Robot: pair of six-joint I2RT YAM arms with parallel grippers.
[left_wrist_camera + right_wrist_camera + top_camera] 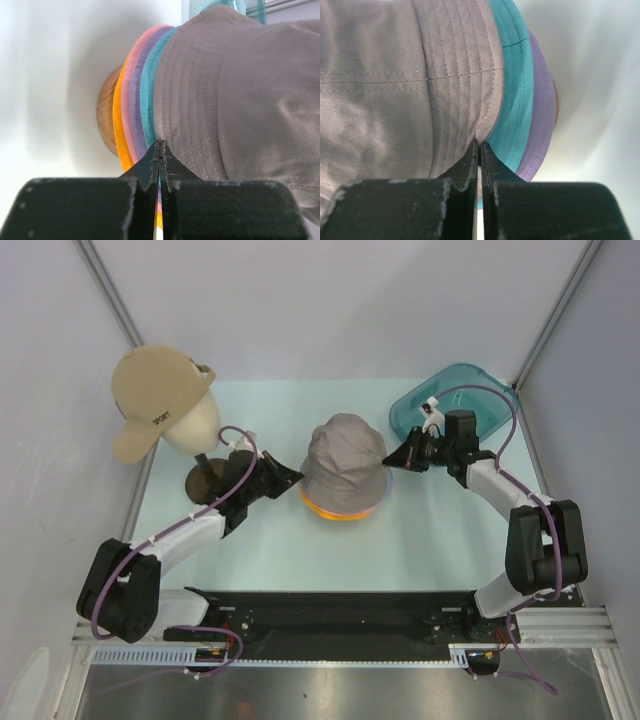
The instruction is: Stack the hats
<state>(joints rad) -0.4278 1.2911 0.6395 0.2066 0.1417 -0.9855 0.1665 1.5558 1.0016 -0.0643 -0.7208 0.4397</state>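
Flanking stack [338, 508]: left gripper [159, 145], right gripper [479, 145] fully closed at opposite brim edges, cloth catch unclear | grey hat [345, 455] on top, tabletop [300, 550] centre | risk: you pull unevenly, lower hats drag askew.

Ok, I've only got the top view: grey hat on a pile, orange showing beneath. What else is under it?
Observer: The left wrist shows brims under the grey hat: teal hat, lilac hat, pink hat, then orange hat lowest.
Operator: Is the left gripper closed?
Observer: Yes, the left gripper is shut, tips at the edge between the grey and teal brims.
Operator: And the right?
Observer: The right gripper is shut too, at the same edge; whether cloth is pinched I can't tell.
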